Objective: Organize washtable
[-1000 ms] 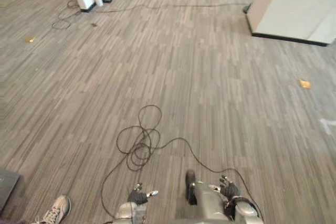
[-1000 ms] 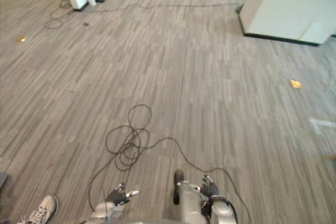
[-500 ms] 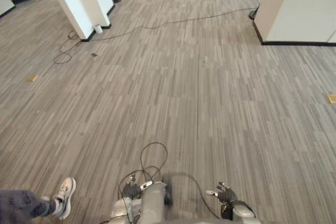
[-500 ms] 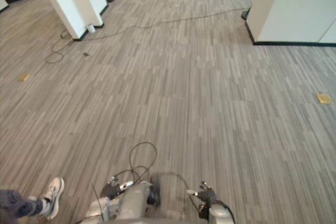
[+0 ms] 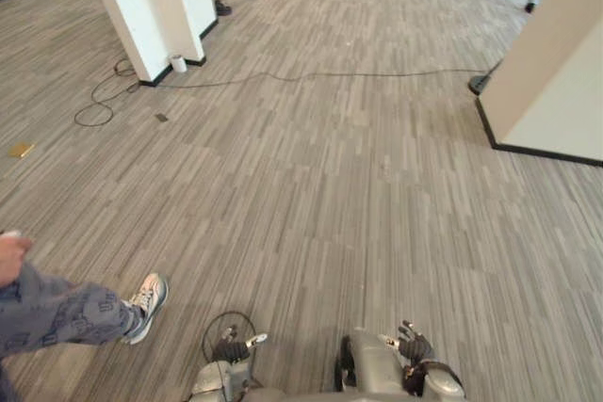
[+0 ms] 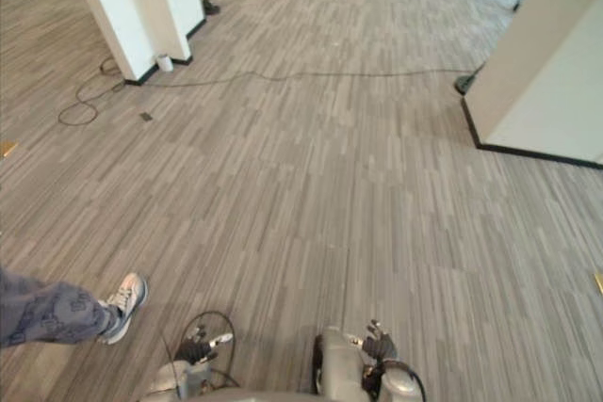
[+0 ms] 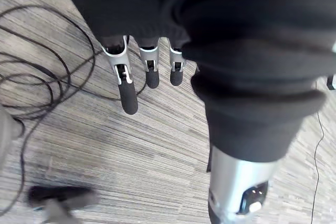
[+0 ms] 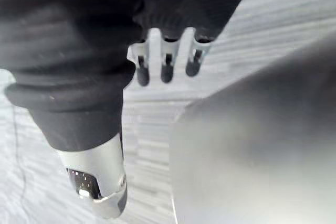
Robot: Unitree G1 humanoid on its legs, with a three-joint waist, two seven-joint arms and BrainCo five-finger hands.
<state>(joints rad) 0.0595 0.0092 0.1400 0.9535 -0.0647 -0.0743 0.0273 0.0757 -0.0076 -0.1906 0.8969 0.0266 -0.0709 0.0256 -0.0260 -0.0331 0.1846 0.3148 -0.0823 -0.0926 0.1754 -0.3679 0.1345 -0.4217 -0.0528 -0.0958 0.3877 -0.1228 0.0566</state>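
Floor: matt grey, fine streaks, looks like short-pile carpet planks. Pillar and wall panel: smooth, matt, white to off-white. Person's trouser leg: soft printed grey-blue cloth. Shoe: white, matt. Left hand and right hand: dark ribbed matt cover, glossy silver fingers, dark matt tips.
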